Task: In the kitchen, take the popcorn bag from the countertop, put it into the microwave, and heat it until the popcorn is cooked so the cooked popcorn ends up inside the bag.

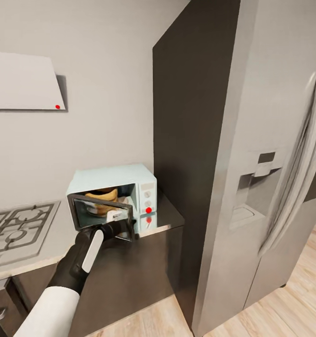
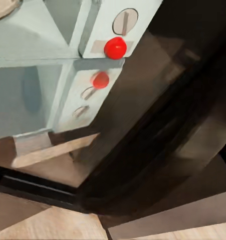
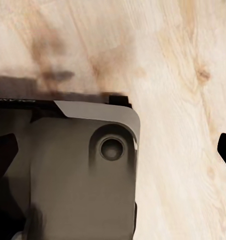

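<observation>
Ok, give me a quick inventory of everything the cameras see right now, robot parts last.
Pale mint-blue microwave: one, on the countertop beside the tall cabinet, dark glass door swung partly open.
Tan-brown burlap popcorn bag: one, inside the microwave.
Red button: one, on the microwave's white side panel, below a round knob.
Dark glossy countertop: one, under the microwave.
Gas hob: one, grey, left of the microwave.
White hood: one, on the wall.
Dark grey tall cabinet: one.
Steel fridge: one, far right.
Light wood floor: below.
Left arm: black and white, reaching to the door.
Left gripper: at the door's edge; jaw state unclear.
</observation>
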Motion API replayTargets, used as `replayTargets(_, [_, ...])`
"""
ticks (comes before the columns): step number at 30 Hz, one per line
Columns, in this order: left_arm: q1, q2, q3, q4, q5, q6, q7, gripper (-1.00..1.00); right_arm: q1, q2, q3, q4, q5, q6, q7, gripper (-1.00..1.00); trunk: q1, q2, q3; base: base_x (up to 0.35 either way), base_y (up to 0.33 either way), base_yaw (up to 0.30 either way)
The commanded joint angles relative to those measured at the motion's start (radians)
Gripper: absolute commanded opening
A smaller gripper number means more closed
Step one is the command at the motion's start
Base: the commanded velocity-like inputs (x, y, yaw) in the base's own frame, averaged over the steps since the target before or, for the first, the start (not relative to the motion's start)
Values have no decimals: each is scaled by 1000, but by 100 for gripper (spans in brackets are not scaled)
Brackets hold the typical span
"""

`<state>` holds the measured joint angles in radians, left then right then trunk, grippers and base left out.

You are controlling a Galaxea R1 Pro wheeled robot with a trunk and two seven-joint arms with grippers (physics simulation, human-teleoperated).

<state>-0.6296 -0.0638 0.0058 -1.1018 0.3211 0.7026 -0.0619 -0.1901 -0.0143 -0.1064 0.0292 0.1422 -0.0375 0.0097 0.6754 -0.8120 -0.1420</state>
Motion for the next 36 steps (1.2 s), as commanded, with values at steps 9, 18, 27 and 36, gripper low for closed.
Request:
replayTargets(9, [-1, -6, -134, 2, 9, 2, 127, 100, -2, 0, -9, 3, 11, -4, 1, 100, 1, -1, -2, 321, 0, 0])
replayTargets(18, [-1, -7, -138, 0, 10, 1, 215, 100, -2, 0, -9, 3, 11, -4, 1, 100, 1, -1, -2, 266, 0, 0])
replayTargets(27, [-1, -8, -138, 7, 11, 0, 240, 100, -2, 0, -9, 3, 11, -4, 1, 100, 1, -1, -2, 247, 0, 0])
replayTargets(36, [-1, -12, -135, 0, 22, 4, 287, 100, -2, 0, -9, 3, 12, -4, 1, 100, 1, -1, -2, 82, 0, 0])
